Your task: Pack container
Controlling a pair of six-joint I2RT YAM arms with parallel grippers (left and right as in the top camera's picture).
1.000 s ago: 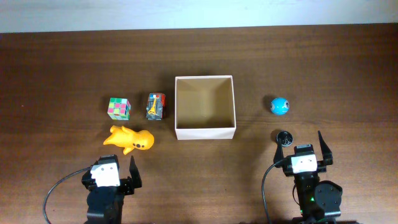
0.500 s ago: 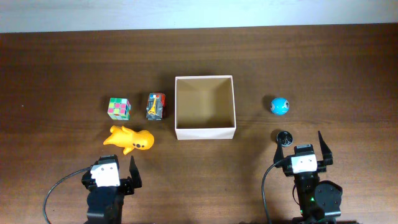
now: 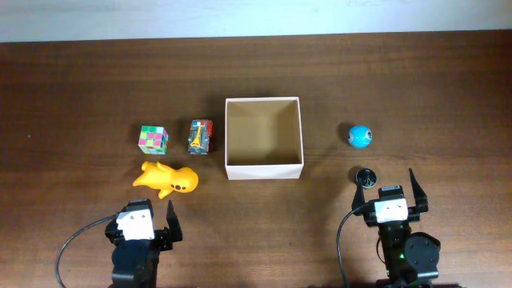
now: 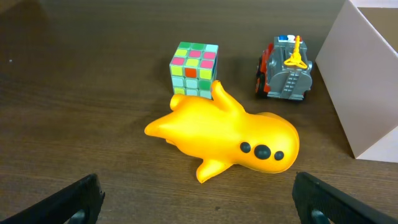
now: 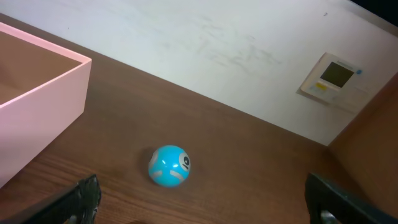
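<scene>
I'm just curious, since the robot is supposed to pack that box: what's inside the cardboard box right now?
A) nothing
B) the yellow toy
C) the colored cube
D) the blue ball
A: in the overhead view the container shows only its bare tan floor, while the blue ball, the yellow toy and the colored cube all lie outside it.

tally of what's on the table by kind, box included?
Puzzle cube: 1
Toy truck: 1
Yellow animal toy: 1
Blue ball: 1
Small black disc: 1
Cardboard box: 1
Total: 6
</scene>
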